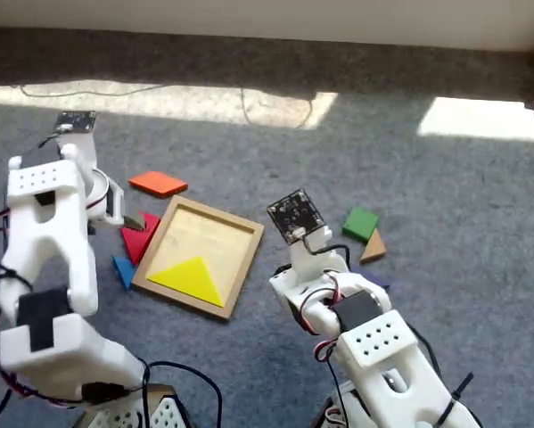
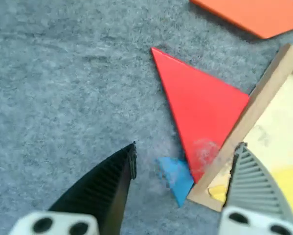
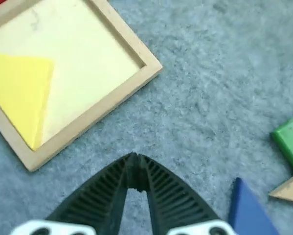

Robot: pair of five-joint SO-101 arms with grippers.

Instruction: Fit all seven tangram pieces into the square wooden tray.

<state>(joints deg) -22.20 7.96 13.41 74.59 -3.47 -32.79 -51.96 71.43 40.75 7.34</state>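
Left gripper [image 2: 187, 148] agape over red triangle [image 2: 200, 110], right gripper [image 3: 135, 160] clenched empty near tray [image 3: 150, 69].

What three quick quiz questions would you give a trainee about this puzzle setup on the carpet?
1. Which piece lies in the tray? A orange piece, B yellow triangle, C green square.
2. True or false: the right gripper is shut.
3. Fill in: the left gripper hangs open by the tray's edge, over a red triangle and a ___ piece.

Key: 1 B, the yellow triangle; 2 true; 3 blue, the blue piece.
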